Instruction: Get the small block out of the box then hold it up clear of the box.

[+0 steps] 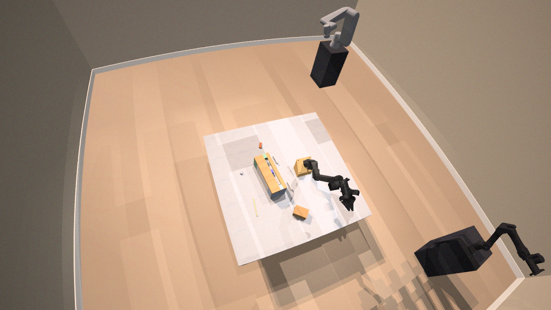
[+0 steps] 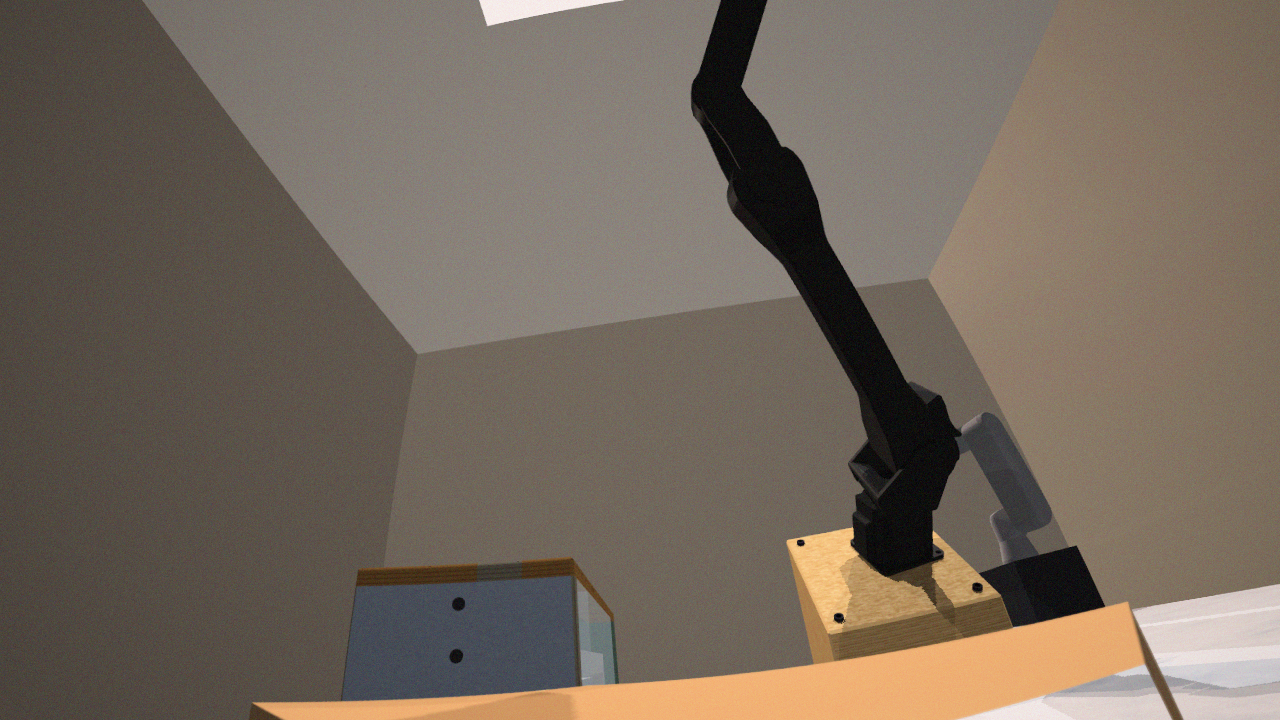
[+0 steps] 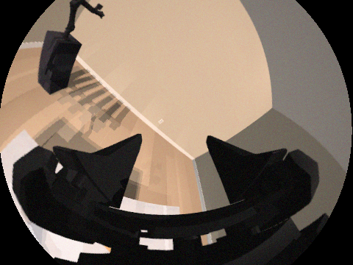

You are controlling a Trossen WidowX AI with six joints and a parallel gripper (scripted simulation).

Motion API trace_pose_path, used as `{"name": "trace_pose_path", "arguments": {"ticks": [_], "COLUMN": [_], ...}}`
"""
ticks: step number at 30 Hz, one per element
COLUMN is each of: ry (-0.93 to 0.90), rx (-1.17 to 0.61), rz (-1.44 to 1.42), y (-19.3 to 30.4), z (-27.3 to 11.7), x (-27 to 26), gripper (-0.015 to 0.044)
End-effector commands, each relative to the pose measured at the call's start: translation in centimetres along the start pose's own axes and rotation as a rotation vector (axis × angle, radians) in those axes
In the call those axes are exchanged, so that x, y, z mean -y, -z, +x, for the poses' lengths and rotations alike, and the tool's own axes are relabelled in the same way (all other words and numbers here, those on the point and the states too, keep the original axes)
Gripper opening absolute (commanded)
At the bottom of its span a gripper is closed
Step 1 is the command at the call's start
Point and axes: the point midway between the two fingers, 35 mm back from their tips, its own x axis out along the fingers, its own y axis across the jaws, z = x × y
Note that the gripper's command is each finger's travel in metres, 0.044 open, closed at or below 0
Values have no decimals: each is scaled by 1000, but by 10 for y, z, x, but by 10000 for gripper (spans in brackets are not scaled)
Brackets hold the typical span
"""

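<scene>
The box (image 1: pixel 264 173) (image 2: pixel 447 631) stands on the table (image 1: pixel 231 246). It has a wooden top with a long slot and a blue-grey end wall. A small blue-purple block (image 1: pixel 271 171) shows through the slot, about midway along the box. Its exact place on the shelf is too small to tell. In the wrist view the block does not show. My gripper (image 1: pixel 348 208) (image 3: pixel 175 138) is open and empty, raised over the table's near right side, well away from the box and pointing away from it. It is out of frame in the exterior view.
My arm's base stands on a wooden pedestal (image 1: pixel 299 168) (image 2: pixel 895 591) beside the box. An orange block (image 1: pixel 300 212) lies near the box's near end. A red-orange piece (image 1: pixel 260 145), a yellow stick (image 1: pixel 255 207) and a small grey piece (image 1: pixel 241 173) lie around the box.
</scene>
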Motion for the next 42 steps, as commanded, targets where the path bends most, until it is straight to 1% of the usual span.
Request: {"name": "trace_pose_path", "arguments": {"ticks": [1, 5, 15, 20, 24, 29, 33, 37, 42], "ry": [2, 40, 161, 178, 168, 124, 62, -23, -154], "rx": [0, 6, 23, 20, 9, -19, -57, -110, -199], "rz": [-3, -77, -448, -633, -785, -965, -1101, -1221, -1338], "y": [0, -10, -41, -44, -36, -13, 19, 62, 129], "z": [0, -2, 2, 13, 26, 47, 64, 80, 93], "x": [0, -3, -41, -69, -96, -128, -153, -172, -187], "gripper": [400, 400, 400, 400, 400, 400, 400, 400, 400]}}
